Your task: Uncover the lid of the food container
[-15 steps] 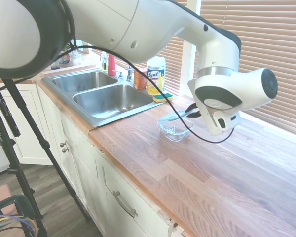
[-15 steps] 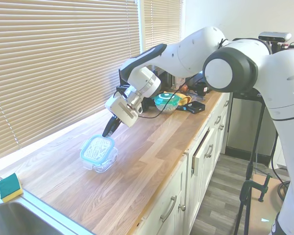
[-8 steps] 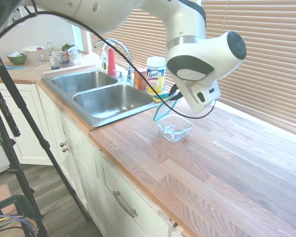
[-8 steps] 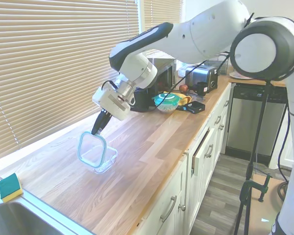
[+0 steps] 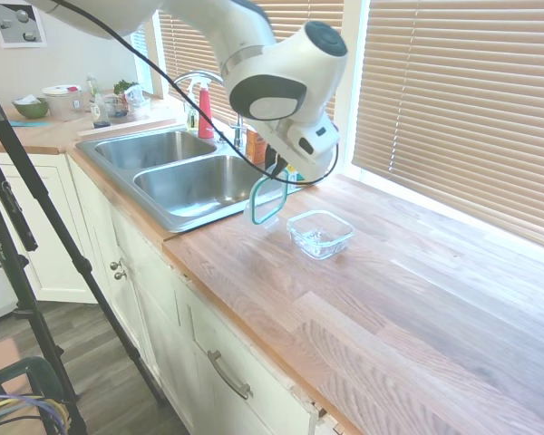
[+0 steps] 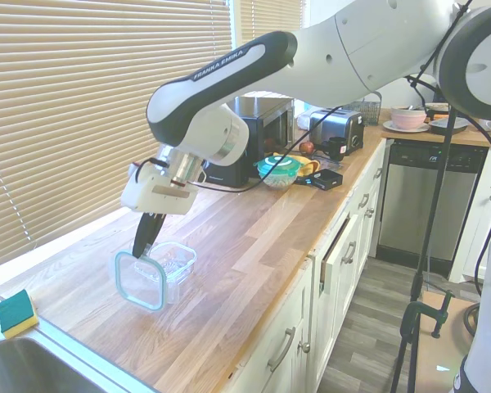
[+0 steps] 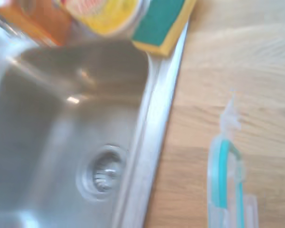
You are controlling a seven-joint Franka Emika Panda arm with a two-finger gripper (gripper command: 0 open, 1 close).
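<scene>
Gripper (image 6: pixel 146 244) jaws pinching the lid (image 6: pixel 138 280) by its rim, lid hanging on edge just beside the open food container (image 5: pixel 320 233), on the sink (image 5: pixel 219 181) side

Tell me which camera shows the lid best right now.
The second exterior view: the lid hangs from the gripper, its whole teal rim and clear centre facing the camera, beside the glass container. The first exterior view shows it narrower, at an angle. The wrist view catches only a blurred edge.
</scene>
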